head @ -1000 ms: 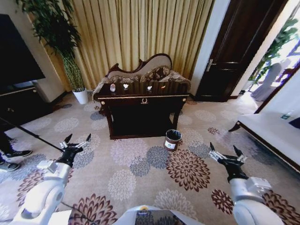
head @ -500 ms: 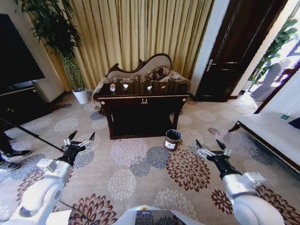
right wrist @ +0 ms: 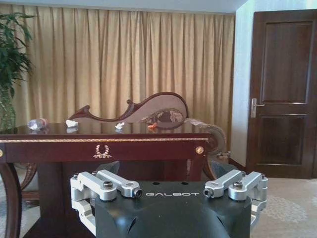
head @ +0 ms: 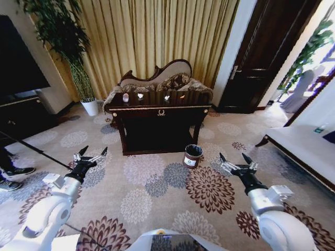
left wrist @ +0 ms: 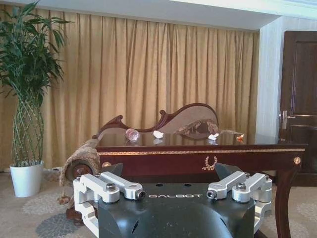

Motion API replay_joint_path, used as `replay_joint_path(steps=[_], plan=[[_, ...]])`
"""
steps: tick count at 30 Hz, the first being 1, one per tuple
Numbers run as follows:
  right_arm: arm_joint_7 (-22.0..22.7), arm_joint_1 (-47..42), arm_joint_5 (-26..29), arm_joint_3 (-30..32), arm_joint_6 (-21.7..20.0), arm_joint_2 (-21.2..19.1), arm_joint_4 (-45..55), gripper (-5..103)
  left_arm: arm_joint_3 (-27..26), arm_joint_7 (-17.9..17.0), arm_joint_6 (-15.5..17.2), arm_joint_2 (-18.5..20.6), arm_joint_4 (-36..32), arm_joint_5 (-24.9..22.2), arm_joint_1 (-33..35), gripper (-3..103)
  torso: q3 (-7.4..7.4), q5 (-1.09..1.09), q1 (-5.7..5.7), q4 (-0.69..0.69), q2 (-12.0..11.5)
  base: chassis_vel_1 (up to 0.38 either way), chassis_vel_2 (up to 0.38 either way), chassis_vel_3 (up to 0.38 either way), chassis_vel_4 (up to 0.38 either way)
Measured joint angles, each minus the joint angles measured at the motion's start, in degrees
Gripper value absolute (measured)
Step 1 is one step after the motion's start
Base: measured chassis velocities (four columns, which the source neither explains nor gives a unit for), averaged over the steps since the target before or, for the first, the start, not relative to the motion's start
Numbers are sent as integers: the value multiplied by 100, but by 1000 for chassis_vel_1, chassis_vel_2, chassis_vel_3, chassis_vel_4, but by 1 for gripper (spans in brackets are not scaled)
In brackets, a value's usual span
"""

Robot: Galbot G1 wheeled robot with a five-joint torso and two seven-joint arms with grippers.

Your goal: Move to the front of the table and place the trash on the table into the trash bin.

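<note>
The dark glossy table [head: 157,109] stands ahead against the curtain, some way off across the carpet. On its top lie the trash items: a clear bottle [head: 125,98], two white paper wads [head: 140,96] [head: 167,98] and a small orange piece [head: 181,96]. The small round trash bin [head: 192,155] with a black liner sits on the floor by the table's front right leg. My left gripper [head: 90,156] and right gripper [head: 235,162] hover higher than the table top, both open and holding nothing. The left wrist view shows the table [left wrist: 198,153] and bottle [left wrist: 132,134]; the right wrist view shows the table [right wrist: 124,141] and bottle [right wrist: 37,123].
A chaise sofa [head: 162,78] sits behind the table. A white plant pot [head: 90,107] stands to the table's left, a dark cabinet [head: 21,117] farther left, a dark door [head: 256,57] at the right, and a bench [head: 303,151] along the right side. Patterned carpet lies between me and the table.
My right gripper has swung inward to the left and slightly forward. The left gripper has crept a little forward and right. Table, trash and bin are unchanged.
</note>
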Motion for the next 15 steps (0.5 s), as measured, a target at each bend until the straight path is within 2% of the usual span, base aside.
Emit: replay_joint_path(steps=[7, 15], plan=[[-227, -30, -64, -23, 119, 89, -44, 100, -2, -2, -8, 8, 39, 14, -11, 100, 0, 0, 0, 0, 0, 0, 0, 0, 0], [-259, -70, -133, -38, 198, 126, -76, 100, 23, 0, -24, -3, 104, 31, -44, 100, -1, 0, -1, 1, 1, -8, 7, 10, -8]])
